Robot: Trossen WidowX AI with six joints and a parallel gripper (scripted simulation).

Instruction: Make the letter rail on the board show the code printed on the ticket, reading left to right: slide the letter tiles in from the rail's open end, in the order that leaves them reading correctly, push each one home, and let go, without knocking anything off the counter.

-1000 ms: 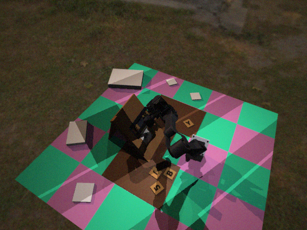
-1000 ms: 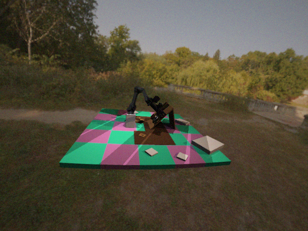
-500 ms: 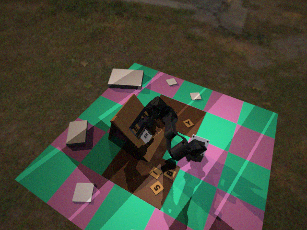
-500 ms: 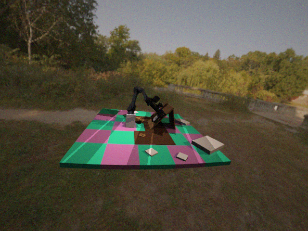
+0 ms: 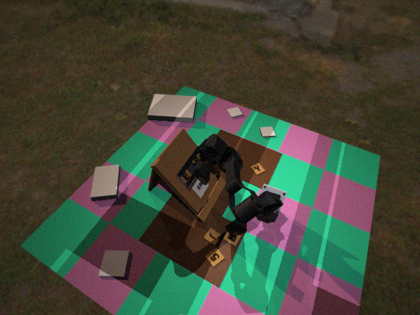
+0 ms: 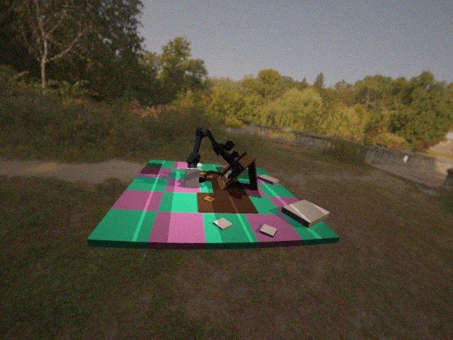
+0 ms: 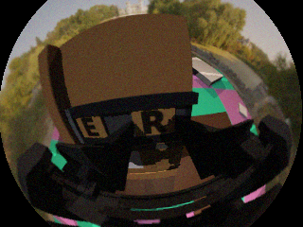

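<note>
The tilted brown board (image 5: 174, 154) (image 7: 128, 61) carries the dark letter rail (image 7: 137, 100). An E tile (image 5: 186, 175) (image 7: 93, 128) sits at the rail's left end. My gripper (image 5: 198, 165) (image 7: 154, 121) is shut on the R tile (image 5: 196, 158) (image 7: 153, 122), which stands upright-reading at the rail, with a dark gap between it and the E. The white ticket (image 5: 200, 187) is below the rail; "ER" shows, any rest is hidden by the arm. Loose tiles on the brown mat are J (image 5: 211, 235), B (image 5: 232, 239), an S or 5 (image 5: 215, 257), and Y (image 5: 257, 168) (image 6: 209, 198).
Pale blocks stand around the board: a large one (image 5: 172, 105) (image 6: 305, 211), one to the left (image 5: 105, 181) and one near the front (image 5: 114, 263). Two small pale slabs, one (image 5: 234, 112) and another (image 5: 267, 131), lie beyond the brown mat. The arm's base is close to the B tile.
</note>
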